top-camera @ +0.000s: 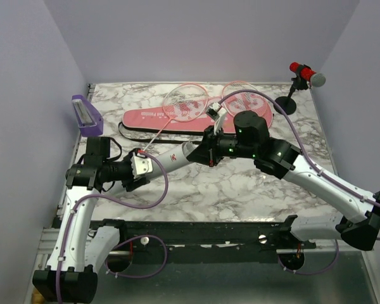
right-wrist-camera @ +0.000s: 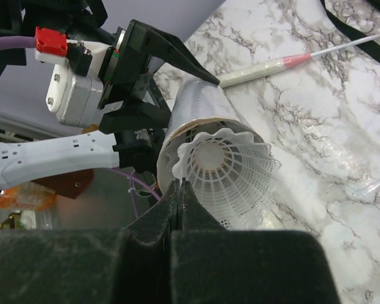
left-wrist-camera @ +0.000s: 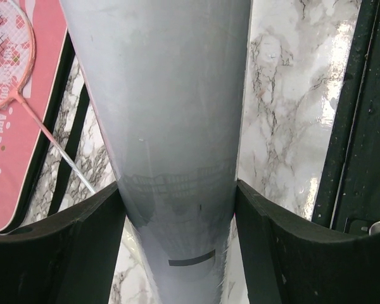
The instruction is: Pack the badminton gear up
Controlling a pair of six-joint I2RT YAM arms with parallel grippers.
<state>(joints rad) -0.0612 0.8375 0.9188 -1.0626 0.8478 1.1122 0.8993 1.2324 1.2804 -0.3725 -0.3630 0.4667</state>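
Note:
My left gripper (top-camera: 145, 166) (left-wrist-camera: 177, 187) is shut on the long white tube (top-camera: 174, 158) (left-wrist-camera: 171, 126), holding it tilted above the table, open end raised toward the right arm. My right gripper (top-camera: 210, 151) (right-wrist-camera: 180, 185) is shut on the skirt rim of the white shuttlecock (right-wrist-camera: 231, 168), which sits at the tube's mouth (right-wrist-camera: 190, 111), nose inward. Two pink rackets (top-camera: 187, 101) (top-camera: 244, 101) lie with their heads on the pink-and-black bag (top-camera: 152, 119) at the back. The left wrist view shows a racket (left-wrist-camera: 6, 50) and the bag (left-wrist-camera: 3, 158).
A purple box (top-camera: 87, 115) stands at the back left. The red-and-grey microphone (top-camera: 307, 74) on its black stand (top-camera: 286, 104) is at the back right. A white racket handle (right-wrist-camera: 253, 71) lies on the marble just behind the tube.

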